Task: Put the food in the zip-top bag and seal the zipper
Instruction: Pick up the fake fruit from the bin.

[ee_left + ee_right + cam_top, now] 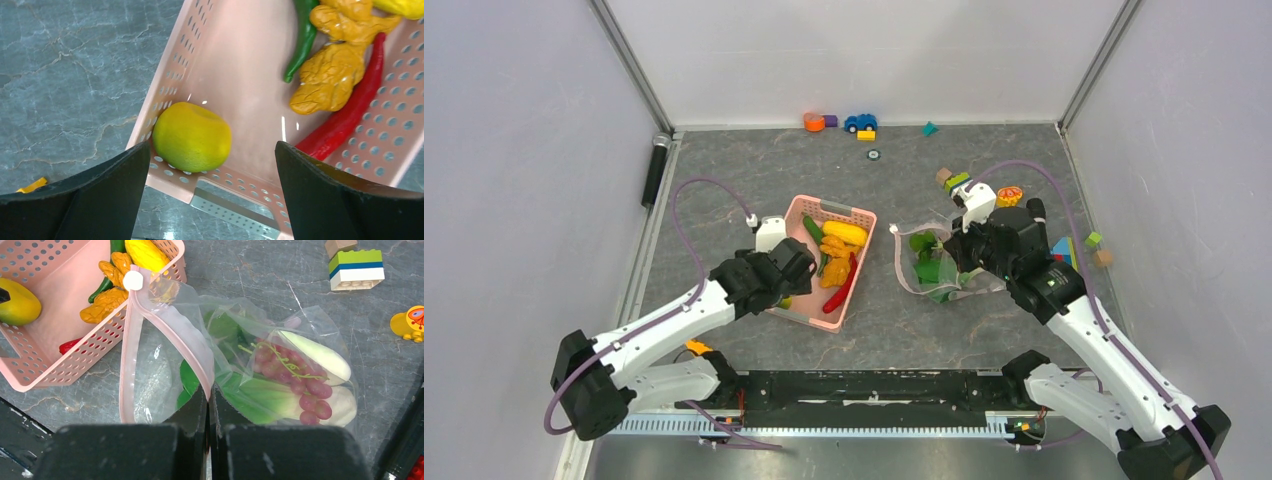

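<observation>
**Top view.** We see the pink basket (829, 210) on the bench (754, 180), with the zip-top bag (906, 262) lying just to the basket's right. The left arm covers the basket's near-left corner. The right arm covers the side of the bag away from the basket. Neither gripper's state can be read from this view.

**Left wrist view.** We find the left gripper (211, 165) spread wide above that near-left corner, holding nothing. Between its fingers (90, 200), inside the basket, the mango (192, 136) lies against the near wall. Farther in lie a red chili (352, 112), a green chili (304, 37) and a knobbly orange-yellow piece (332, 75). A yellow piece (402, 6) is cut off at the frame edge.

**Right wrist view.** The right gripper (210, 405) is pressed together, pinching the bag at its zipper (187, 340), and the pink strip loops open. The white slider (133, 280) sits beside the basket's corner. Inside the bag we make out the bok choy (270, 395) and a bunch of pinkish grapes (295, 382), both blurred by creased plastic.
</observation>
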`<state>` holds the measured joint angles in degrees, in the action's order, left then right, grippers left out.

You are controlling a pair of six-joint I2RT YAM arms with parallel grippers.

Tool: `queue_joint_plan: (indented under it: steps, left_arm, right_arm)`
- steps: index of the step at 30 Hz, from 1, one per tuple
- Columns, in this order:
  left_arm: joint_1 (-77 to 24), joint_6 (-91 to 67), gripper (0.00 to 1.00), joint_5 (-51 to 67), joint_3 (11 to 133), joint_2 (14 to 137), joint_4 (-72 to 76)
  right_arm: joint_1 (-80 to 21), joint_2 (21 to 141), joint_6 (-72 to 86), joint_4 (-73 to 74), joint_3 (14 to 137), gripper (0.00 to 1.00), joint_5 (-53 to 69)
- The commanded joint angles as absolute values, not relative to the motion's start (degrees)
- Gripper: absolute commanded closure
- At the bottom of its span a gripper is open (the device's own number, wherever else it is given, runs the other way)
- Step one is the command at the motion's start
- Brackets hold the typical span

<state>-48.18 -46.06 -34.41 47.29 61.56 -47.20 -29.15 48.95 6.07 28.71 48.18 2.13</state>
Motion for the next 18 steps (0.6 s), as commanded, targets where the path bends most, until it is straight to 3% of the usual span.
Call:
queue_joint_plan:
  steps: [1, 18]
  left_arm:
    - [-46.49, -49.39, 0.0, -35.42, 44.94, 62.45, -45.28]
    - [-42.32, -48.92, 0.12, -28.04, 37.09, 65.05, -34.1]
  right_arm:
    - [-29.27, 49.46, 5.11, 26.14, 48.25, 1.0, 0.36]
    - [-29.24, 51.44, 5.1, 26.88, 48.86, 1.0, -4.62]
